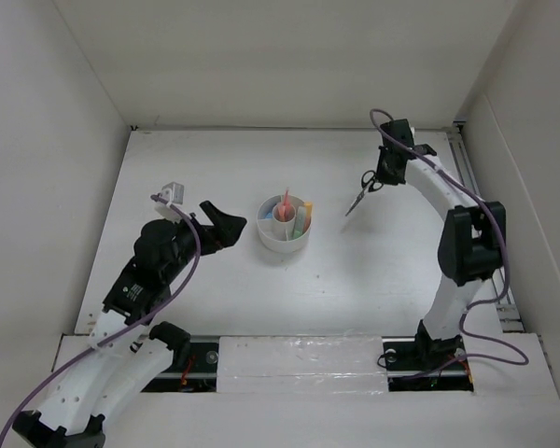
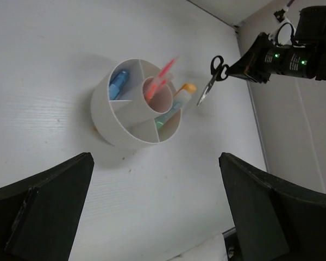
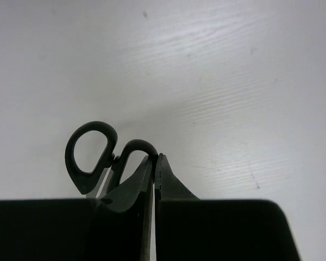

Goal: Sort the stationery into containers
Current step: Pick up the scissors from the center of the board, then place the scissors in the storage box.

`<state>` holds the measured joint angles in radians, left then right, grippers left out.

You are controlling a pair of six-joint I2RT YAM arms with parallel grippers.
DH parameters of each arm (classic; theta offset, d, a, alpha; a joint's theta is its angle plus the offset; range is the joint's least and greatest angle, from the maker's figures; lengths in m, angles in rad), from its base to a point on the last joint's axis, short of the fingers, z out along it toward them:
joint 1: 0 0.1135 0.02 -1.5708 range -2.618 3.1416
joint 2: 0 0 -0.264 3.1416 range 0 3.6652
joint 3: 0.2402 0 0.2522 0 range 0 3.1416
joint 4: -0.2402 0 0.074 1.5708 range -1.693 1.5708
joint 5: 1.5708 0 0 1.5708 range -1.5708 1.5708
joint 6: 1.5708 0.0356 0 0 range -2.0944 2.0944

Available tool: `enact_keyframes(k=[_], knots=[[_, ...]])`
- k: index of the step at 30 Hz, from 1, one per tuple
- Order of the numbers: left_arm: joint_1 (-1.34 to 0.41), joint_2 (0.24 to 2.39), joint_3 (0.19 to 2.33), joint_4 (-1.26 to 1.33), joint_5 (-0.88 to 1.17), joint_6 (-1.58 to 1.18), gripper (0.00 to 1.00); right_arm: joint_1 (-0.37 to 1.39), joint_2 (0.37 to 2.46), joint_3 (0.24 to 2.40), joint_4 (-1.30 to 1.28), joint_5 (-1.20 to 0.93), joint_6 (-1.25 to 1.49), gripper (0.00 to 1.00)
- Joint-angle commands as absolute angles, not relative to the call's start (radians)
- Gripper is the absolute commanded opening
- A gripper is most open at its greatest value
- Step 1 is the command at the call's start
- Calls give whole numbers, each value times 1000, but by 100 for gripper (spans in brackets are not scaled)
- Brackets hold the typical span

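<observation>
Right fingers (image 3: 131,187) are clamped on one handle loop of the scissors (image 3: 92,152), blades angled down toward the table (image 1: 196,308), right of the organizer (image 1: 278,247). Left fingers (image 2: 43,212) are spread wide, left of the organizer. A pink pen (image 2: 162,79) stands in its centre cup.

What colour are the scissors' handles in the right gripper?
Black scissors handles; clearest in the right wrist view.

1. White matte counter (image 1: 215,308), a few small specks on it.
2. Plain white walls box it in: back wall (image 1: 289,56), left wall (image 1: 47,168), right wall (image 1: 537,168).
3. Metal track (image 1: 465,154) along the counter's right edge.
4. Glossy film strip (image 1: 299,359) across the near edge.
5. Light even, shadows soft.
</observation>
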<state>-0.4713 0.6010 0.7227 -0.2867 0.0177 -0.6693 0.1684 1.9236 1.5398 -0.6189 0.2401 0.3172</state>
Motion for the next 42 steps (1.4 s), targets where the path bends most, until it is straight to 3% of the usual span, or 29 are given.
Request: enact_keyframes(k=[1, 8, 15, 20, 34, 37, 42], knots=[[-476, 629, 779, -158, 119, -637, 100, 222, 1740, 1549, -557, 376, 354, 0], [-476, 765, 779, 116, 418, -612, 100, 420, 1429, 1427, -500, 459, 228, 0], [-476, 893, 868, 212, 618, -572, 100, 642, 1211, 1394, -503, 298, 209, 0], [-476, 893, 833, 272, 690, -572, 100, 810, 1189, 1405, -514, 350, 209, 0], [-476, 905, 811, 322, 801, -603, 100, 995, 1276, 1480, -485, 408, 245, 0], [-476, 933, 811, 291, 801, -603, 93, 1029, 1285, 1489, -457, 408, 245, 0], [-476, 942, 821, 274, 779, -603, 91, 1052, 1285, 1489, -434, 397, 245, 0]])
